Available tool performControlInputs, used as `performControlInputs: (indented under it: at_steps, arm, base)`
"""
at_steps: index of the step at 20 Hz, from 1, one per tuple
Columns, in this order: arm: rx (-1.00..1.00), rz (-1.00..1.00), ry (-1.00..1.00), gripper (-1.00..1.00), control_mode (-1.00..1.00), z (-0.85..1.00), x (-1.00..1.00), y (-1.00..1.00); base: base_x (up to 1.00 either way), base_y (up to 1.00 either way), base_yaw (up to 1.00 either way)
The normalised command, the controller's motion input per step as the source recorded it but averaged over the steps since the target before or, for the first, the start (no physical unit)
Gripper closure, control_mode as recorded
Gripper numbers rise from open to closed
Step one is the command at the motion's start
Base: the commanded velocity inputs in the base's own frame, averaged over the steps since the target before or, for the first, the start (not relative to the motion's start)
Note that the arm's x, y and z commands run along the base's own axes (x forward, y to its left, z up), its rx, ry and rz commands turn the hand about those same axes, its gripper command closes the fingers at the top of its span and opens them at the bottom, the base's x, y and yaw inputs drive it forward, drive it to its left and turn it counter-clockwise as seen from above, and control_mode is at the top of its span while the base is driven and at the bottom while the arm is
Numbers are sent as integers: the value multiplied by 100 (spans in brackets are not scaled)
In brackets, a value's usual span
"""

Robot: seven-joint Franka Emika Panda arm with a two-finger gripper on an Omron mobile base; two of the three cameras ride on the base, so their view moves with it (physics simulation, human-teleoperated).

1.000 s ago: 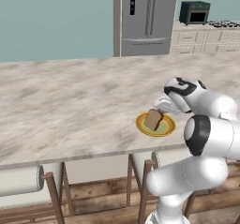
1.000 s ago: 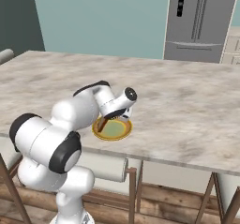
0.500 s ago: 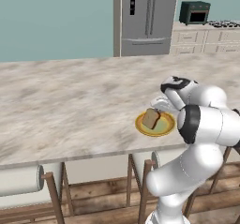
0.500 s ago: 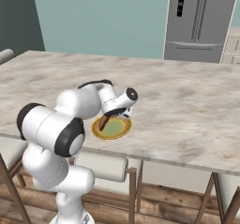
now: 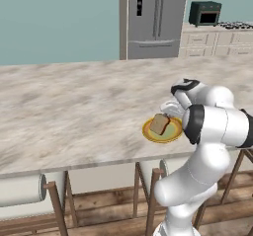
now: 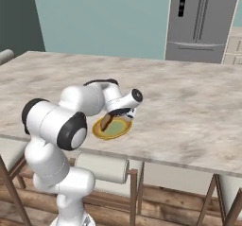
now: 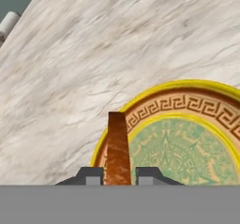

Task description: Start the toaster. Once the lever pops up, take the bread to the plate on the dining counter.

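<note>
My gripper point(image 5: 169, 112) point(image 6: 115, 113) point(image 7: 117, 175) is shut on the bread point(image 5: 159, 124) point(image 6: 107, 122) point(image 7: 116, 145), a brown slice held tilted on edge. Its lower edge hangs at the left part of the plate point(image 5: 149, 133) point(image 6: 116, 134) point(image 7: 187, 105), a yellow round plate with an orange-brown patterned rim. I cannot tell whether the slice touches the plate. The plate lies on the beige marble dining counter point(image 5: 74, 111) point(image 6: 189, 102) point(image 7: 93, 49) near its front edge. In the hand view the dark fingertips point(image 7: 91, 174) pinch the slice from both sides. The toaster is out of view.
Wooden stools with white cushions point(image 5: 20, 190) point(image 6: 101, 168) stand under the counter's near edge. A steel fridge point(image 5: 153, 20) point(image 6: 201, 21) stands at the back wall, with a dark microwave point(image 5: 205, 14) and cream cabinets to its right.
The arm's elbow has swung farther from the cameras. The hand and the bread have drifted slightly left and stay over the plate. The grip has not changed.
</note>
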Motion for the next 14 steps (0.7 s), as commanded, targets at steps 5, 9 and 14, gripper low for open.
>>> performControlInputs:
  at_steps: [5, 9, 14]
  arm:
    - [0, 0, -2, -100, -100, -12, -21, 0]
    - [0, -1, -6, -100, -100, -3, -37, 1]
    - [0, -4, -2, -100, -100, 0, -13, 0]
  base:
    - [0, 0, 0]
    - [0, 0, 0]
    - [0, 0, 0]
